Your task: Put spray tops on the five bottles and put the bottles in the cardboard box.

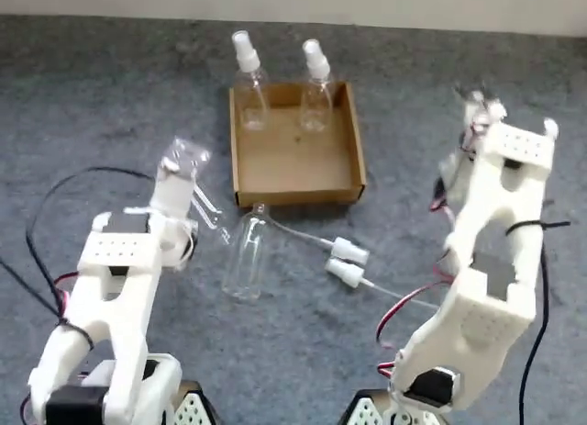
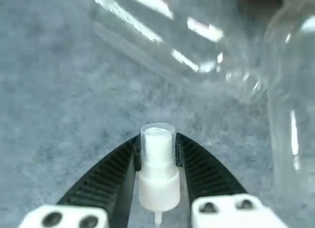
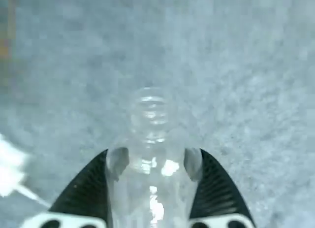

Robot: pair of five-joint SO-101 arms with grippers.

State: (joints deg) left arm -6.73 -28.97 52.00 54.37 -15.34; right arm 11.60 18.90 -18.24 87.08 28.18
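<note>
Pinching a spray top (image 2: 158, 179) squarely between its two fingers, the left gripper (image 2: 157, 143) is holding it with the cap end just past the tips. The right gripper (image 3: 152, 158) is clamping an uncapped bottle (image 3: 150, 134) by its shoulders, threaded neck poking beyond the fingertips.

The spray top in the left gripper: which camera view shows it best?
The left wrist view: the spray top sits close and clear, clamped in the left gripper. The high view gives just a small white shape at that arm's tip. The right wrist view faces an uncapped bottle instead.
</note>
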